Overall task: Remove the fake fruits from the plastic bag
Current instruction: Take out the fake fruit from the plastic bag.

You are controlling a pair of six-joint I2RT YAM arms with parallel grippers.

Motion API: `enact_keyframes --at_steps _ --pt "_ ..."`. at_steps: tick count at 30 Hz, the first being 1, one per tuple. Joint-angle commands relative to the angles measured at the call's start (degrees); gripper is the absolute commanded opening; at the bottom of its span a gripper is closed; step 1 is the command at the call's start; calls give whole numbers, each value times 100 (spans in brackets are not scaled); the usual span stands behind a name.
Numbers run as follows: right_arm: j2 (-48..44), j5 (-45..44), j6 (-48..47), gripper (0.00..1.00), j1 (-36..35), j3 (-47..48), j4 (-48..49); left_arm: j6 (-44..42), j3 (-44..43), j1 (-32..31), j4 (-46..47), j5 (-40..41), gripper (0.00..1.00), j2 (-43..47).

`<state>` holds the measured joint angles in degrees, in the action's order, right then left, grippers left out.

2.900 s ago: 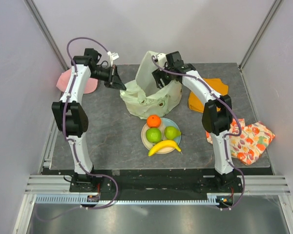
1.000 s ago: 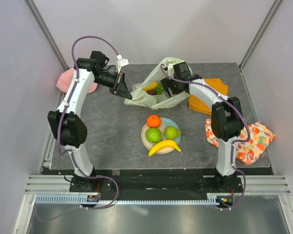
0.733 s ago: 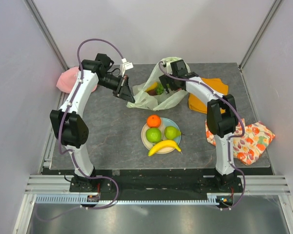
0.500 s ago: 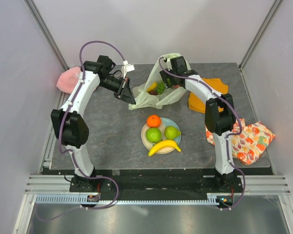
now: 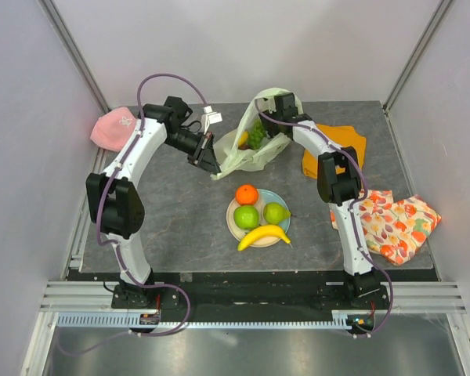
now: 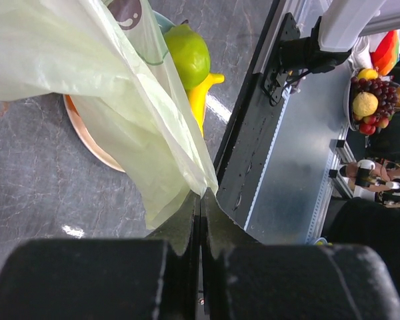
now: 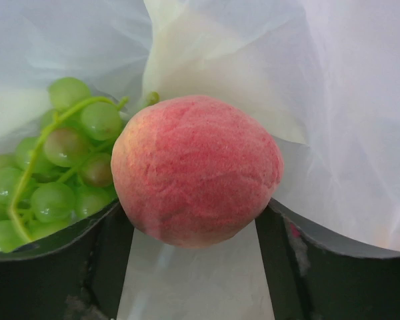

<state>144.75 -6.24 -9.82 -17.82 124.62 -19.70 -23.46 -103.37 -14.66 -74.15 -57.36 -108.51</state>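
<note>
The pale yellow-green plastic bag (image 5: pixel 254 153) lies at the back centre with its mouth toward the left. My left gripper (image 5: pixel 212 166) is shut on the bag's thin edge (image 6: pixel 177 157). My right gripper (image 5: pixel 270 121) reaches into the bag from above, jaws wide. In the right wrist view a pink peach (image 7: pixel 197 170) sits between its fingertips (image 7: pixel 53 243), which lie close against both sides; I cannot tell whether they press it. Green grapes (image 7: pixel 60 173) lie to its left, and a yellow fruit (image 5: pixel 241 139) shows in the bag's mouth. An orange (image 5: pixel 247 193), green apple (image 5: pixel 247 217), pear (image 5: pixel 276 212) and banana (image 5: pixel 264 234) rest on the plate (image 5: pixel 286 196).
A pink cap (image 5: pixel 113 129) lies at the back left. An orange cloth (image 5: pixel 343 147) sits just right of the bag, under the right arm. A fruit-patterned cloth (image 5: pixel 395 223) lies at the right edge. White walls close in the back and sides.
My left gripper has carried the bag's edge rightward and nearer. The bag has bunched narrower. My right gripper has moved back and deeper into the bag, around the peach.
</note>
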Motion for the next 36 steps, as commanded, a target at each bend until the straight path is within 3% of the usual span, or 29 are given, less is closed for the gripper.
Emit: enact_keyframes --at_steps 1,4,11,18,22,28,33,36 --pt "-25 580 69 71 200 441 371 -132 54 -143 -601 50 2 -12" --pt "-437 983 130 55 262 178 362 -71 -33 -187 -522 50 2 -91" --pt "-2080 2240 709 46 455 -1524 362 70 -420 -187 -399 15 2 -337" --pt "-3329 3794 1167 45 596 -2608 231 236 -675 -187 -276 -3 2 -443" --pt "-3611 4814 1578 50 596 -3213 239 272 -711 -178 -223 -73 2 -443" --pt "-3656 4861 1817 58 587 -3848 819 334 -1009 -178 -223 -187 2 -487" --pt "-3558 4984 1993 56 552 -3524 618 561 -1273 -178 -47 -82 2 -548" --pt "-4014 4221 1853 55 403 -3610 327 571 -1563 -178 -47 -213 2 -662"
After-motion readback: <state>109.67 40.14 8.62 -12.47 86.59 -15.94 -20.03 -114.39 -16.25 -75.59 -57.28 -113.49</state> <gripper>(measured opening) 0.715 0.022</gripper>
